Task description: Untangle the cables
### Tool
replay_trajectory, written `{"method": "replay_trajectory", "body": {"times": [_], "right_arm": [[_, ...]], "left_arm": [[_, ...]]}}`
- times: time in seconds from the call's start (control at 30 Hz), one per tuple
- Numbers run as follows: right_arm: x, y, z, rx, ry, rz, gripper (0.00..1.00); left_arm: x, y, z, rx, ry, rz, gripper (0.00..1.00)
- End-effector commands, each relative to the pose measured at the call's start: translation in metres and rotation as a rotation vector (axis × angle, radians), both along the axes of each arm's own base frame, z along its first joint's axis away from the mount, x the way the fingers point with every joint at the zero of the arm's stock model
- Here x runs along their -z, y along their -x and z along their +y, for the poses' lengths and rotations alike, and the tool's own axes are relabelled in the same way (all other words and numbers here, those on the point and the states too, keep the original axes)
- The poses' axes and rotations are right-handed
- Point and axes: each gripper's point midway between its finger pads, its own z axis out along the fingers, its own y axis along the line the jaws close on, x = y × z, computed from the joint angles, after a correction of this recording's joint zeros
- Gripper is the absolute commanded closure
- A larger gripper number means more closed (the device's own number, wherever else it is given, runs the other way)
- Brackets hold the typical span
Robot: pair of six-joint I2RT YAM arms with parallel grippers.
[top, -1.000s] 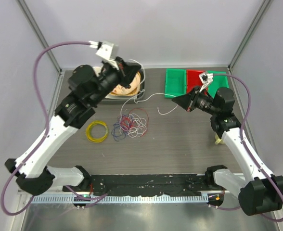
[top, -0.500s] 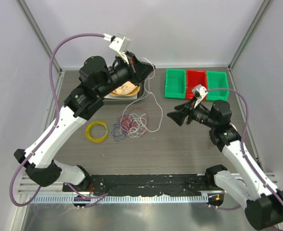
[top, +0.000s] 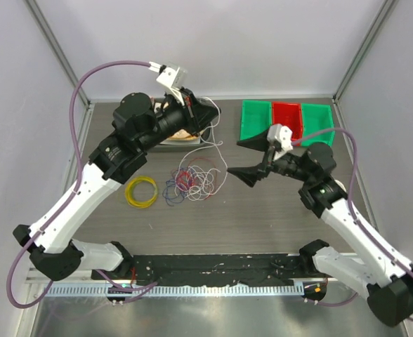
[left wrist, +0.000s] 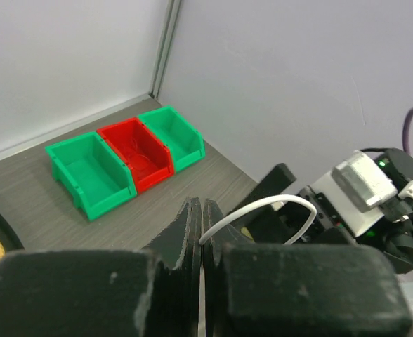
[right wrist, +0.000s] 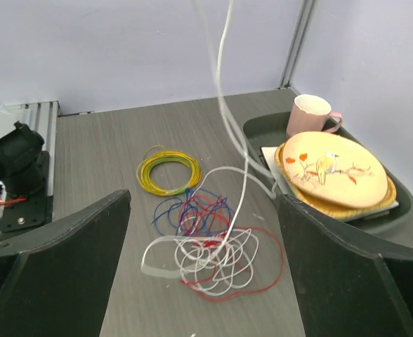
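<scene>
Bird-painted yellow plate [right wrist: 331, 168] and pink mug [right wrist: 310, 114] are held in dark tray [right wrist: 261, 130]; thin white cable [left wrist: 256, 207] is pinched by left tool [left wrist: 201, 210]; right tool [top: 234, 156] is spread wide, empty.

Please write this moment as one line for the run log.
left gripper: shut on white cable, lifted | right gripper: open | other cables: tangled heap

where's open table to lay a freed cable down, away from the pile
Widest bare table: the near strip between the cables and the black rail. Crowded: the middle, where the cables lie beside the yellow ring, and the back, with tray and bins.
</scene>
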Motion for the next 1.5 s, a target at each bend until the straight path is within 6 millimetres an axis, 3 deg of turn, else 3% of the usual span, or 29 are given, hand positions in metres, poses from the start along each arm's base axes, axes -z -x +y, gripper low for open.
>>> {"method": "replay_trajectory", "body": {"times": [0.0,0.03,0.1,0.17,0.3,0.33,0.37,0.43,0.47,0.53,0.57,0.63,0.7,0.73,0.77,0.8,0.83,0.87,0.9,0.93,0.97,1.03,1.07,1.1,1.13,1.2,1.23,1.3,1.47], "right_arm": [[-0.033,-0.025,0.026,-0.004,0.051,-0.181,0.09],[-0.020,-0.038,0.036,-0.026,0.076,-0.166,0.09],[-0.024,-0.038,0.048,-0.114,0.093,-0.203,0.10],[-0.013,-0.048,0.060,-0.163,0.108,-0.160,0.12],[-0.020,-0.067,0.073,-0.173,0.093,-0.157,0.19],[-0.021,-0.068,0.075,-0.184,0.091,-0.153,0.26],[-0.019,-0.067,0.078,-0.207,0.093,-0.145,0.53],[-0.017,-0.066,0.082,-0.242,0.093,-0.135,0.66],[-0.014,-0.065,0.083,-0.250,0.094,-0.127,0.82],[-0.018,-0.063,0.081,-0.241,0.076,-0.131,0.99],[-0.014,-0.064,0.079,-0.215,0.067,-0.112,0.99],[-0.038,-0.061,0.070,-0.148,-0.008,-0.109,0.99],[-0.057,-0.076,0.056,0.017,-0.082,-0.079,0.99],[-0.068,-0.073,0.046,0.065,-0.105,-0.048,0.99],[-0.086,-0.076,0.038,0.125,-0.139,-0.040,0.99],[-0.098,-0.093,0.021,0.265,-0.182,-0.006,0.99],[-0.099,-0.100,0.007,0.365,-0.192,0.066,0.99],[-0.123,-0.101,-0.003,0.417,-0.245,0.082,0.99],[-0.134,-0.107,-0.017,0.503,-0.264,0.082,0.99],[-0.139,-0.107,-0.021,0.527,-0.256,0.089,0.99],[-0.166,-0.102,-0.028,0.539,-0.298,0.061,0.99],[-0.185,-0.096,-0.030,0.532,-0.312,0.062,0.99],[-0.211,-0.088,-0.030,0.503,-0.355,0.054,0.99],[-0.220,-0.082,-0.026,0.465,-0.361,0.056,0.99],[-0.236,-0.074,-0.026,0.440,-0.376,0.053,0.99],[-0.239,-0.074,-0.021,0.415,-0.387,0.110,0.99],[-0.254,-0.067,-0.021,0.389,-0.404,0.097,0.99],[-0.258,-0.068,-0.018,0.377,-0.415,0.130,0.99],[-0.292,-0.050,-0.016,0.303,-0.463,0.113,0.99]], "left_arm": [[-0.021,0.014,0.008,0.027,0.028,-0.065,1.00],[-0.021,0.015,0.009,0.025,0.026,-0.067,1.00],[-0.022,0.015,0.013,0.009,0.022,-0.070,1.00],[-0.021,0.015,0.015,0.003,0.012,-0.070,1.00],[-0.026,0.021,0.021,0.003,0.016,-0.085,1.00],[-0.027,0.021,0.022,0.000,0.017,-0.088,1.00],[-0.025,0.020,0.023,-0.005,0.014,-0.087,1.00],[-0.028,0.023,0.025,-0.003,0.019,-0.094,1.00],[-0.026,0.024,0.024,0.001,0.015,-0.094,1.00],[-0.027,0.025,0.026,0.000,0.016,-0.093,1.00],[-0.025,0.023,0.028,-0.013,0.013,-0.091,1.00],[-0.023,0.022,0.032,-0.035,0.007,-0.085,1.00],[-0.016,0.015,0.040,-0.103,0.004,-0.062,0.96],[-0.017,0.016,0.048,-0.130,0.014,-0.060,0.73],[-0.002,0.012,0.053,-0.166,-0.002,-0.036,0.53],[0.005,0.007,0.062,-0.223,0.002,-0.015,0.35],[0.011,0.006,0.066,-0.248,0.005,-0.010,0.02],[0.029,0.008,0.074,-0.269,-0.009,0.006,0.00],[0.038,0.004,0.083,-0.329,0.009,0.038,0.00],[0.044,0.004,0.087,-0.350,0.025,0.046,0.00],[0.068,0.005,0.091,-0.363,0.002,0.071,0.00],[0.086,0.002,0.095,-0.396,0.019,0.092,0.00],[0.113,0.002,0.091,-0.386,-0.019,0.119,0.00],[0.117,0.001,0.086,-0.364,-0.016,0.106,0.00],[0.136,0.004,0.076,-0.310,-0.047,0.122,0.00],[0.150,0.003,0.064,-0.261,-0.073,0.125,0.00],[0.160,0.005,0.057,-0.220,-0.097,0.124,0.00],[0.169,0.004,0.046,-0.174,-0.112,0.116,0.00],[0.179,0.001,0.021,-0.084,-0.121,0.116,0.00]]}}
